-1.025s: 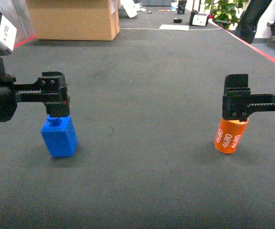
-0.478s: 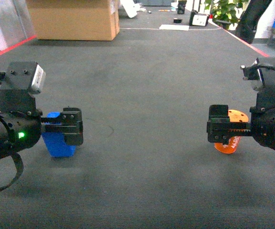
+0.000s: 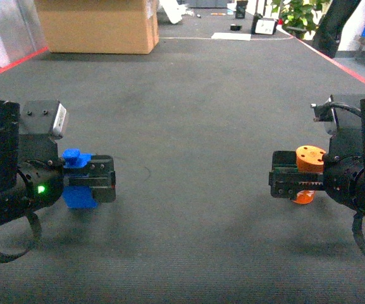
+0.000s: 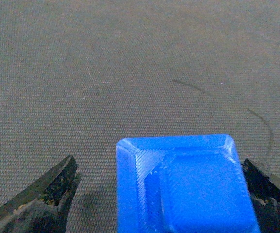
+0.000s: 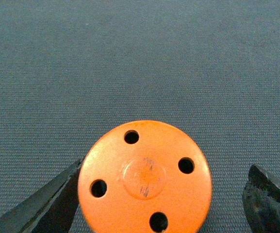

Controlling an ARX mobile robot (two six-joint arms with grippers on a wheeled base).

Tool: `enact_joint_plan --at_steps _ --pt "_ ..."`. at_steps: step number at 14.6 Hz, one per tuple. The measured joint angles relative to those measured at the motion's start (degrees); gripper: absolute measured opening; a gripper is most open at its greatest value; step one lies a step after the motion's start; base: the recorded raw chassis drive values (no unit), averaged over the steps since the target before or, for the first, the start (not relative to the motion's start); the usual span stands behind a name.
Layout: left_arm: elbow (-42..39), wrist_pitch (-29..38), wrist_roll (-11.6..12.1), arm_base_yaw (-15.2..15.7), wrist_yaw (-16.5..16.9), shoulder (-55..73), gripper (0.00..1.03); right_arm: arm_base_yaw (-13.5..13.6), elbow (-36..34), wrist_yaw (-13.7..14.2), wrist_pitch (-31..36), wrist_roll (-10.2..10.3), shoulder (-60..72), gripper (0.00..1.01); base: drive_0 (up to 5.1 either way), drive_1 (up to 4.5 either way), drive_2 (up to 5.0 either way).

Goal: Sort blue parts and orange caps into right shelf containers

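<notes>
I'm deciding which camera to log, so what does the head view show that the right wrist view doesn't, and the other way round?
Only the head view shows the left gripper around the blue part, the cardboard box and the plant at the back, and both arms at once. Only the right wrist view shows the orange cap's top face close up, with four small holes, and a gap between the cap and the finger on the right of that view. Both show the orange cap, the right gripper around it, and the dark tabletop.

Even, soft overhead light casts faint shadows on the grey tabletop (image 3: 195,126); wrist views look slightly blurred, perhaps from closeness.
</notes>
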Motion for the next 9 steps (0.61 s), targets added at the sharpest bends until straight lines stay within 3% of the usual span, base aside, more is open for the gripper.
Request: enact_joint_plan --at_steps 1,4,6,9 --pt "0.1 0.2 -0.3 0.2 -0.7 0.6 0.98 0.0 0.2 0.7 -0.2 0.0 0.3 0.90 0.0 0.00 0.0" --pt "0.1 0.1 -0.9 0.2 -0.9 0.9 0.62 0.0 0.3 0.9 -0.5 -0.7 0.4 0.50 0.0 0.00 0.0" --pt "0.0 0.2 -0.9 0.2 -0.9 0.5 0.47 0.0 0.4 0.7 -0.3 -0.9 0.4 0.46 0.0 0.00 0.0" --pt "-4.7 4.7 -0.6 -0.3 -3.4 -8.3 0.45 0.9 -4.8 0.7 4.5 -1.0 -6.4 0.45 0.0 0.00 0.0"
